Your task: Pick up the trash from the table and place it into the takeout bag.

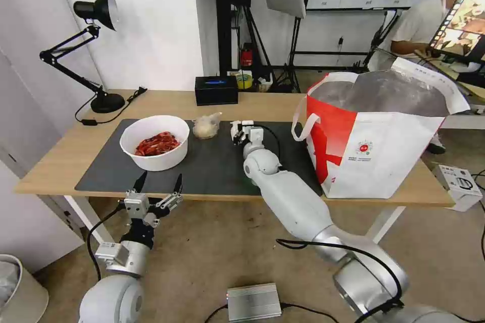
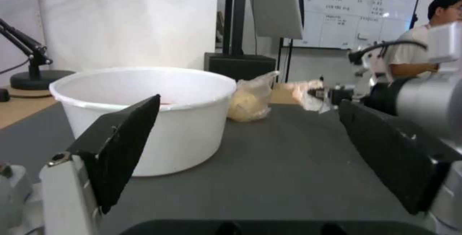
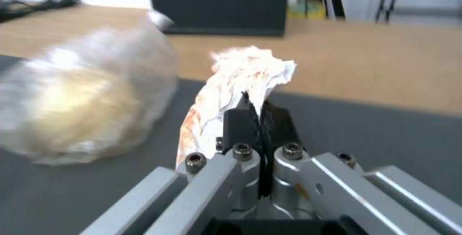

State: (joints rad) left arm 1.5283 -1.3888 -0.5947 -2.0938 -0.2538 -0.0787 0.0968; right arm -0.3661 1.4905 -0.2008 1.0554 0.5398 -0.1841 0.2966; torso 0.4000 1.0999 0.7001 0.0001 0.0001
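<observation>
My right gripper (image 3: 255, 109) is shut on a crumpled white tissue (image 3: 243, 74) stained orange, just above the dark mat (image 1: 217, 164) in mid-table. Right beside it lies a small clear bag (image 3: 82, 108) of whitish stuff (image 1: 206, 126). A white bowl (image 1: 156, 142) holding red shells stands on the mat's left part. My left gripper (image 1: 157, 182) hangs open at the table's (image 1: 60, 161) front edge, just in front of the bowl (image 2: 144, 119). The takeout bag (image 1: 374, 154), white with a red side and foil lining, stands open on the table's right end.
A black box (image 1: 216, 90) sits at the table's back edge behind the clear bag. A black desk lamp (image 1: 96, 60) stands at the back left corner. My right arm (image 1: 288, 197) stretches over the front edge close to the takeout bag's red side.
</observation>
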